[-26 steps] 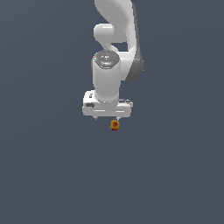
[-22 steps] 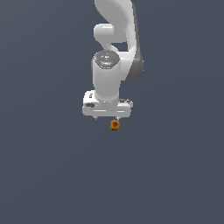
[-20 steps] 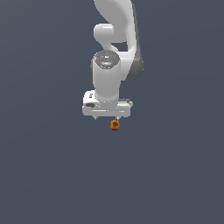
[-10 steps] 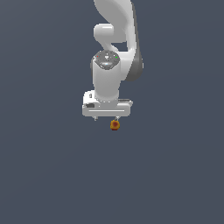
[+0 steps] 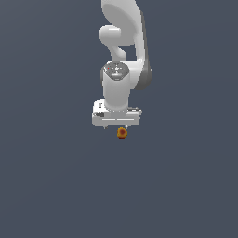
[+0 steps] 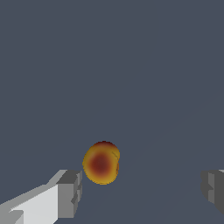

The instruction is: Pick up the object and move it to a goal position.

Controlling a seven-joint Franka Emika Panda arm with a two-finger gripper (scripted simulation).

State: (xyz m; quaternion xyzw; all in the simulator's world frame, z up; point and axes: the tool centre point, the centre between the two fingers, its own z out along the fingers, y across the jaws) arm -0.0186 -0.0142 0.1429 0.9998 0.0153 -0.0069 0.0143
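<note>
The object (image 5: 122,133) is a small orange-yellow ball with a dark red patch, lying on the flat grey surface. In the exterior view it shows just below the white hand of my gripper (image 5: 116,127), which hangs directly over it. The wrist view looks down on the ball (image 6: 101,162) with my gripper (image 6: 142,192) open around it. One grey fingertip (image 6: 70,192) is close beside the ball, and the other fingertip (image 6: 214,190) is far off on the opposite side. Neither finger touches the ball.
The plain dark grey floor (image 5: 186,186) stretches in every direction. The white arm (image 5: 125,28) rises above the hand.
The hand has sunk and turned very slightly over the ball. The ball has not moved.
</note>
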